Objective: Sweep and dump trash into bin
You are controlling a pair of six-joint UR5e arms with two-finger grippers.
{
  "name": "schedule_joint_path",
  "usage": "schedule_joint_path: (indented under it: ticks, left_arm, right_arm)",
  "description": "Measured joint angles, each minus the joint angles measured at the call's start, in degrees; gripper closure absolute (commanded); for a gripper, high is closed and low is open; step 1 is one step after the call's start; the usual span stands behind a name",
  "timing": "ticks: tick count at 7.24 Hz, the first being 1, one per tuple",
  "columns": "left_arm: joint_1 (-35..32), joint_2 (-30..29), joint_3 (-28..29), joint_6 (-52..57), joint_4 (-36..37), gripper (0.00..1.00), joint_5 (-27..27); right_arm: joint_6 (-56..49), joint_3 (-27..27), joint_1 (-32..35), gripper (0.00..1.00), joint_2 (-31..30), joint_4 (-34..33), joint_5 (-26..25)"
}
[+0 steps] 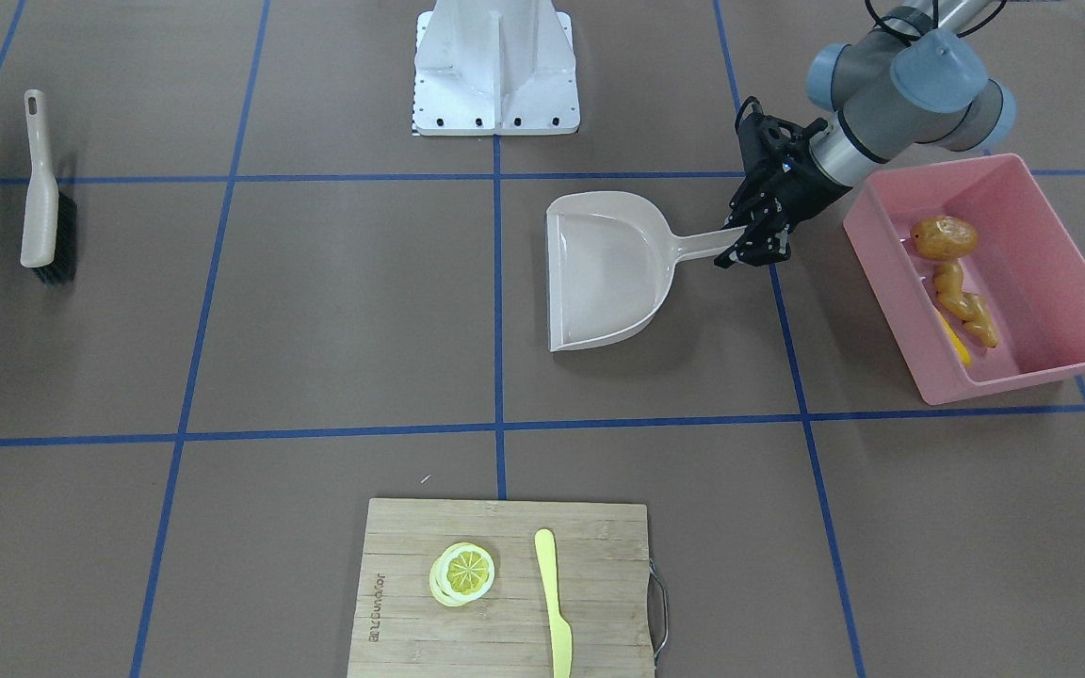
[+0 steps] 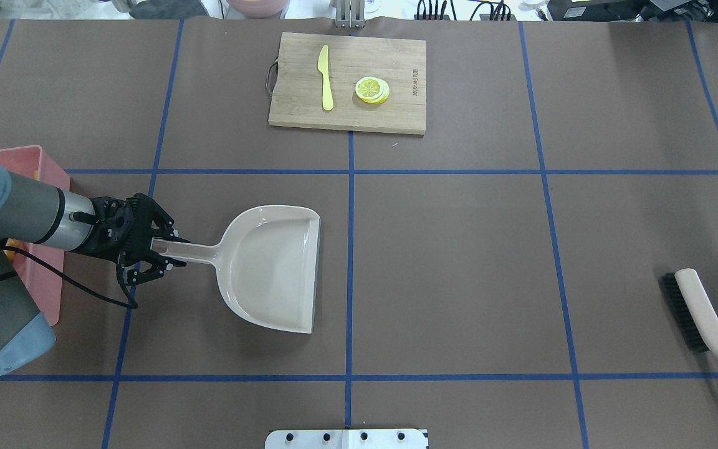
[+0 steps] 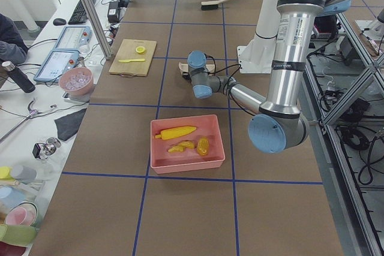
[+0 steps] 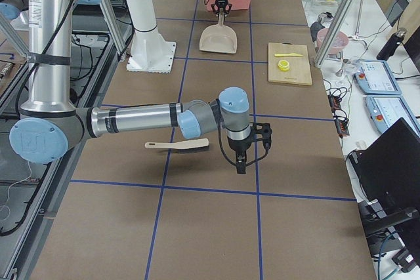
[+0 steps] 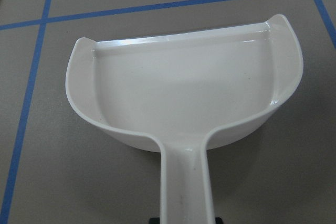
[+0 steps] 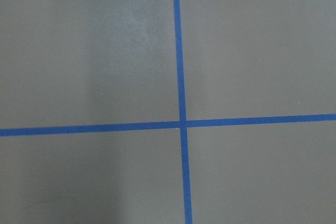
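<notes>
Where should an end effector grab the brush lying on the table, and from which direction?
Grip the hand brush around the slim beige handle, between the hanging hole and the bristles, probably coming straight down from above. It lies flat on its side on the table with nothing close by, so the narrow handle suits a two-finger pinch across its width, while the bristles would give way.

The table (image 1: 335,311) is covered in brown matting crossed by blue tape lines (image 1: 497,282) that form a grid. On it lie a pink bin (image 1: 1060,367) near the robot's left end, a beige dustpan (image 1: 604,273) flat beside it, a wooden cutting board (image 1: 505,603) at the far edge from the robot, a beige hand brush (image 1: 41,193) with black bristles toward the right end, and the white arm base (image 1: 495,71).
</notes>
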Motion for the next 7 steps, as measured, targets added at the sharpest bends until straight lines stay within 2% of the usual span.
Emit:
schedule_joint_path:
  ticks: [2,3,4,5,7]
  left_arm:
    - [0.1,-1.3,1.1,0.1,-0.1,0.98,-0.1]
    - [0.1,-1.8,1.6,0.2,-0.1,0.89,-0.1]
    - [0.1,-2.0,1.9,0.2,-0.1,0.61,-0.1]
    - [0.1,-2.2,2.1,0.2,-0.1,0.01,-0.2]
    - [0.1,-2.2,2.1,0.3,-0.1,0.01,-0.5]
  right_arm:
    - [0.0,-1.9,2.2,0.0,2.7,-2.8,4.2]
    - [0.0,-2.0,2.5,0.0,3.5,-4.9,5.4]
    - [0.0,-2.0,2.8,0.0,3.8,-5.9,6.0]
    - [0.0,-2.0,3.1,0.0,3.9,-6.5,6.8]
    - [0.0,-2.1,3.7,0.0,3.8,-8.6,8.4]
